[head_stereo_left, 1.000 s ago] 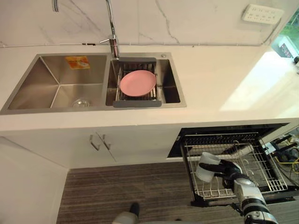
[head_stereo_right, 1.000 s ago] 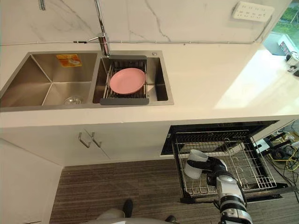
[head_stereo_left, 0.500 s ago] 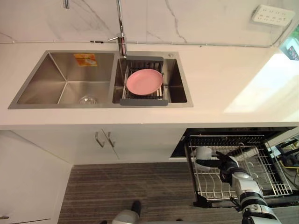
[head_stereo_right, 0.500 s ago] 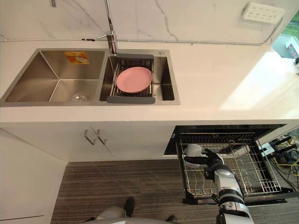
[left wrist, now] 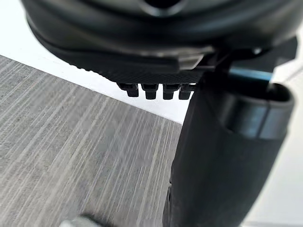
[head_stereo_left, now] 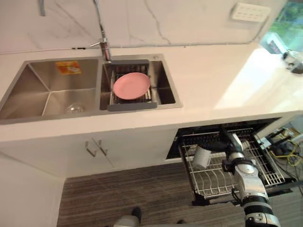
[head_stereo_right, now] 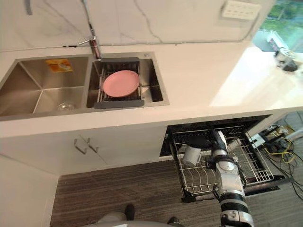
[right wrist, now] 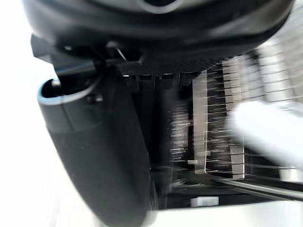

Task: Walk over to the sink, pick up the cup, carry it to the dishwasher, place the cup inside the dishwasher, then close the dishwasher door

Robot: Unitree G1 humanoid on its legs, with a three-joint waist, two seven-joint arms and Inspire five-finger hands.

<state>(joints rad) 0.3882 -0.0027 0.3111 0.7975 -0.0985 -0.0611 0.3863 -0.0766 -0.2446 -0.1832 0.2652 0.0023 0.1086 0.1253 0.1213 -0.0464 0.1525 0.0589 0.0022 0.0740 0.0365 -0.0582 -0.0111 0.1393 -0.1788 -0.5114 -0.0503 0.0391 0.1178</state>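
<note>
At lower right of the left eye view, cup [head_stereo_left: 202,157] is being propped, tilted, against the left side of rack [head_stereo_left: 213,182]. Right hand [head_stereo_left: 230,145] is being held just beside it, fingers straight and empty; release looks done. Left hand [left wrist: 213,156] is hanging relaxed over floor [left wrist: 71,142].

Ahead of me a pink plate [head_stereo_left: 131,85] lies on a dark drain rack [head_stereo_left: 132,105] below the faucet [head_stereo_left: 101,33]. A white socket [head_stereo_left: 250,12] sits on the wall above the counter's [head_stereo_left: 213,80] far edge.
</note>
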